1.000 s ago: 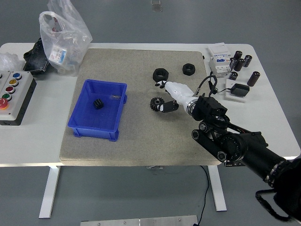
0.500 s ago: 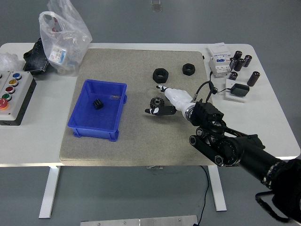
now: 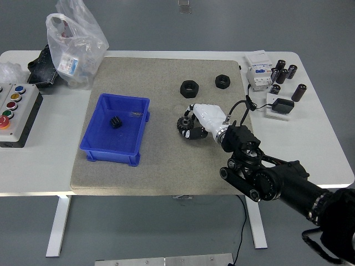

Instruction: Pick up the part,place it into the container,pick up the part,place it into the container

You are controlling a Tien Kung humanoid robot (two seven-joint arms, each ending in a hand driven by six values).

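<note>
Now my right robot hand (image 3: 195,123) sits low over the tan mat (image 3: 161,166), its white palm angled toward the far left and its dark fingers (image 3: 188,132) curled around the black gear (image 3: 183,122). The gear lies on the mat directly under my fingertips, and I cannot tell whether it is lifted off or only touched. My black forearm runs back from the robot hand toward the lower right corner.

Well to the left of my robot hand stands the blue container (image 3: 93,132) on the same mat, with one small black part (image 3: 115,121) already lying inside it near its middle. Just beyond my robot hand, farther from me, a black hex nut (image 3: 189,88) rests on the mat, and a second black nut (image 3: 222,81) lies to the right and slightly beyond.

Off to the right of my robot hand, on the white surface (image 3: 316,149), are a white electrical module (image 3: 258,70), a cluster of dark cylinders (image 3: 284,72) and a flat black block (image 3: 282,105).

Far to the left, past the container, a button box (image 3: 15,113) with coloured buttons sits at the surface's edge, and a clear plastic bag (image 3: 75,47) lies beyond it.
</note>
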